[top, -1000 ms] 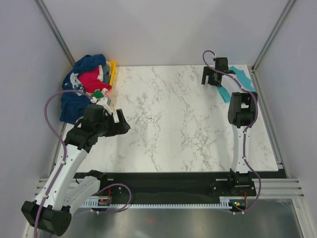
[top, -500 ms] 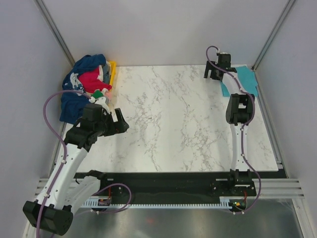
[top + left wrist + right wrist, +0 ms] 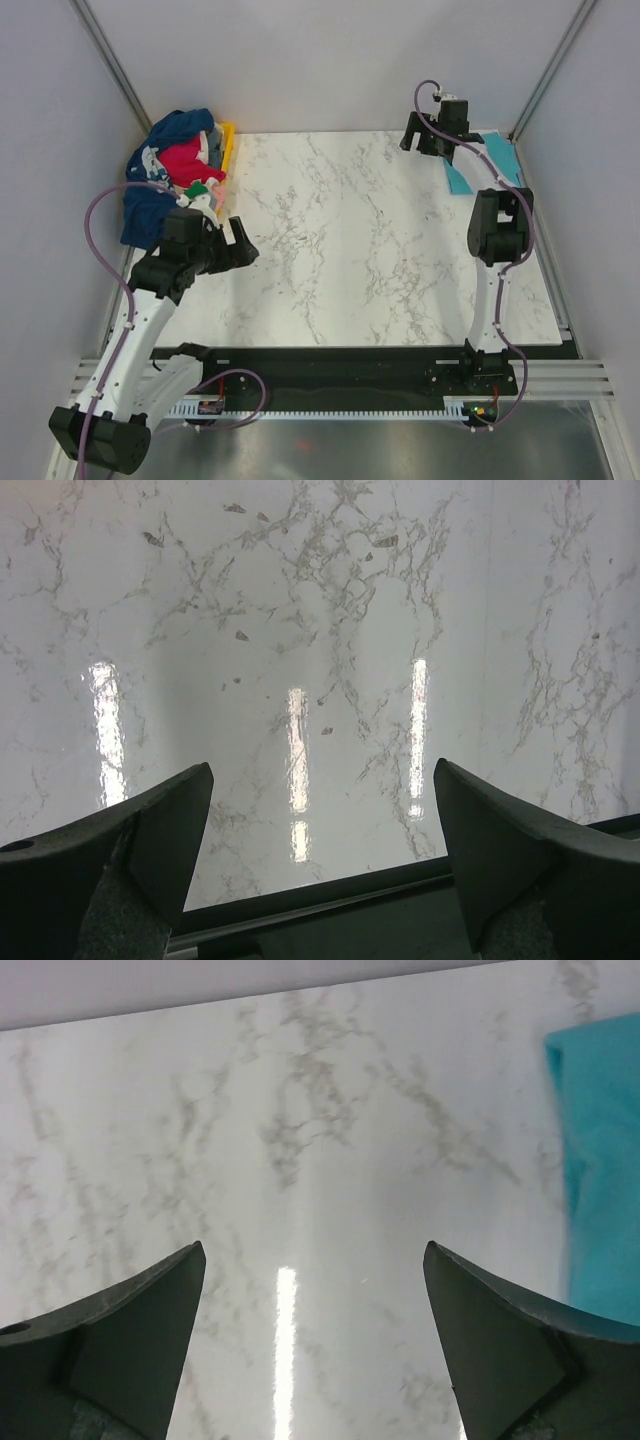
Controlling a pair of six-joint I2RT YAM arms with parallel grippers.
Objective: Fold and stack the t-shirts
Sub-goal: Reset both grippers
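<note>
A folded turquoise t-shirt [image 3: 497, 162] lies flat at the table's far right corner; its edge shows at the right of the right wrist view [image 3: 603, 1160]. My right gripper [image 3: 420, 140] hangs open just left of it, over bare marble, nothing between its fingers [image 3: 312, 1260]. A heap of t-shirts sits at the far left: a navy one with white print [image 3: 150, 195] and a red one [image 3: 190, 160] on top. My left gripper [image 3: 243, 243] stands open to the right of the heap, over bare marble [image 3: 320, 780], holding nothing.
A yellow tray [image 3: 228, 146] pokes out from under the heap at the back left. Grey walls with metal posts close in the marble table [image 3: 340, 240] on three sides. The black base rail [image 3: 330, 360] runs along the near edge.
My right gripper has moved from over the turquoise t-shirt toward the back, then a little left, and the shirt has shifted and now lies flat in the corner. The left arm has barely shifted.
</note>
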